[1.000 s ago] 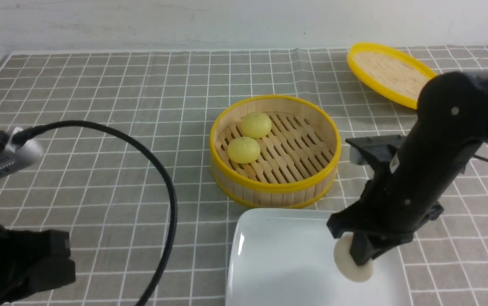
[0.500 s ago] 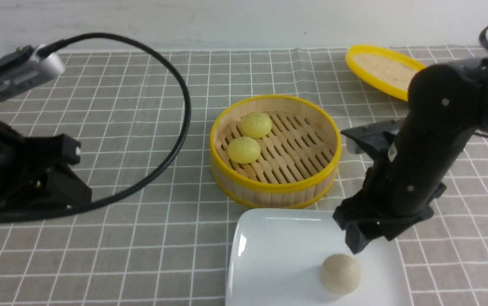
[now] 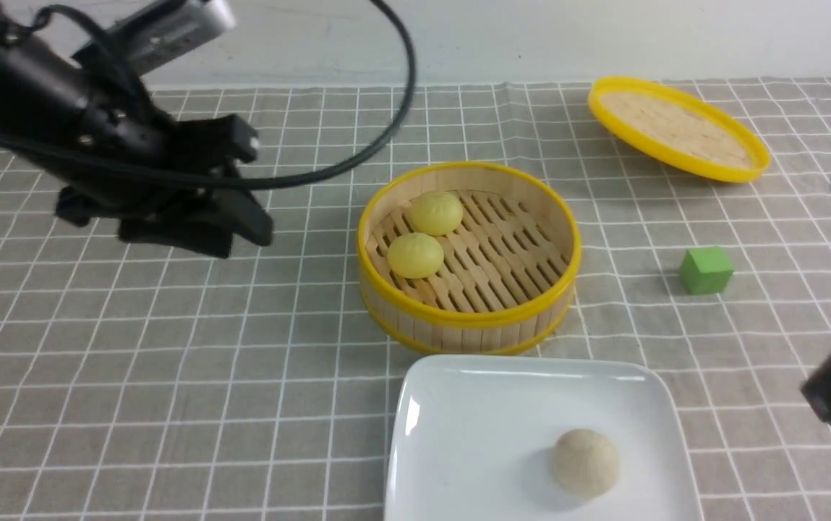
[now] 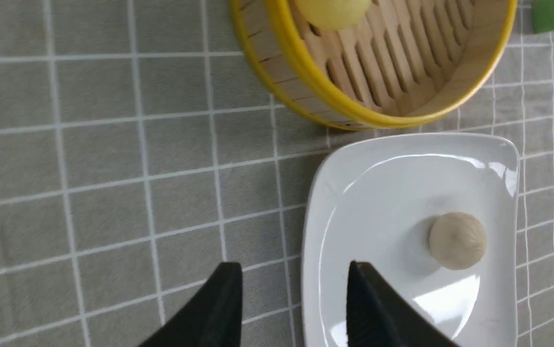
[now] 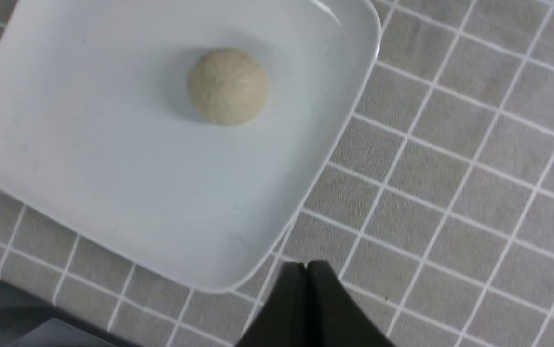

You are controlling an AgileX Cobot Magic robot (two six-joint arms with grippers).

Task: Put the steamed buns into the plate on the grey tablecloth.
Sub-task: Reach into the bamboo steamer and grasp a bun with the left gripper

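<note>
Left gripper upper left of the front view, above cloth — fingertips spread, nothing between. Two pale yellow buns, one behind the other, in left half of steamer basket, center. White plate bottom center on grey tablecloth, beige bun in its right part. Yellow-rimmed lid upper right, green cube below it. Right gripper right edge — fingertips pressed together, empty.
</note>
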